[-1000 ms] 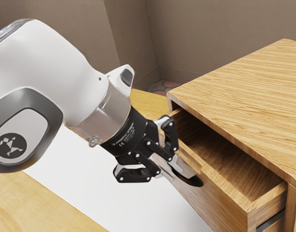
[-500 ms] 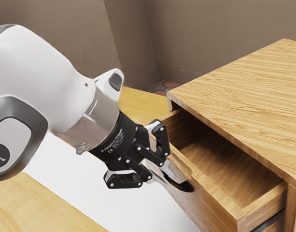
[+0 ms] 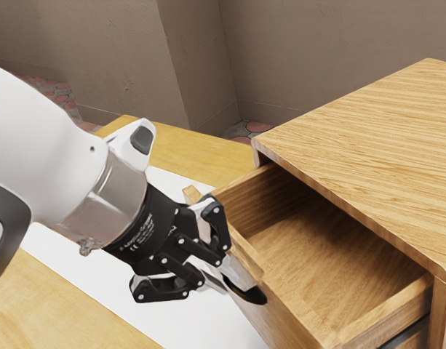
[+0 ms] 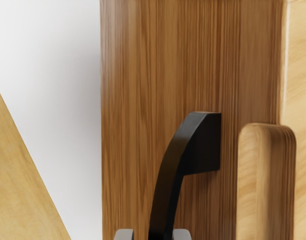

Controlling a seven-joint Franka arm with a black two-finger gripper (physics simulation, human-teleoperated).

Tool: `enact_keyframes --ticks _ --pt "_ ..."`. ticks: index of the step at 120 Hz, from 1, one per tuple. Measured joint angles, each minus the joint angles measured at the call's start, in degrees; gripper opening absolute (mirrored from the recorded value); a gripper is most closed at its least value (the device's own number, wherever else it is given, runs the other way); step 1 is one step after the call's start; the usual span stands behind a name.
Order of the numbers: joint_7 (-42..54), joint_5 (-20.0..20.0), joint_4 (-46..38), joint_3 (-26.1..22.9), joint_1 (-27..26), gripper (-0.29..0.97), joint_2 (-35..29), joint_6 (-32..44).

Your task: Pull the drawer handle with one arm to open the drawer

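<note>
The wooden cabinet [image 3: 368,145] stands at the exterior view's right. Its top drawer [image 3: 321,273] is pulled well out, and its bare wooden inside shows. A black curved handle [image 3: 249,292] sits on the drawer's front panel. My black gripper [image 3: 226,280] is at that panel, shut on the handle. In the wrist view the handle [image 4: 182,170] rises over the drawer front [image 4: 143,100]. Grey fingertips [image 4: 124,234] flank its lower end on both sides.
A white mat [image 3: 99,283] covers the wooden table [image 3: 186,149] under my arm. Brown walls meet in a corner behind. A rounded wooden cabinet edge [image 4: 265,180] stands close beside the handle.
My gripper has moved toward the exterior view's left and lower, drawing the handle with it. The drawer has slid further out of the cabinet, showing more of its inside.
</note>
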Motion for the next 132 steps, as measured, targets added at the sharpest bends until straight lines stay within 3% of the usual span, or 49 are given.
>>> enact_keyframes --ticks 108,121,132 --pt "-0.1 -1.0 -7.1 -0.2 1.0 0.00 -10.8 -1.3" --pt "-0.7 -1.0 -6.9 -4.8 4.3 0.19 -13.9 -3.1" --pt "-1.5 -0.5 -6.5 -9.5 9.2 0.36 -20.3 -6.7"
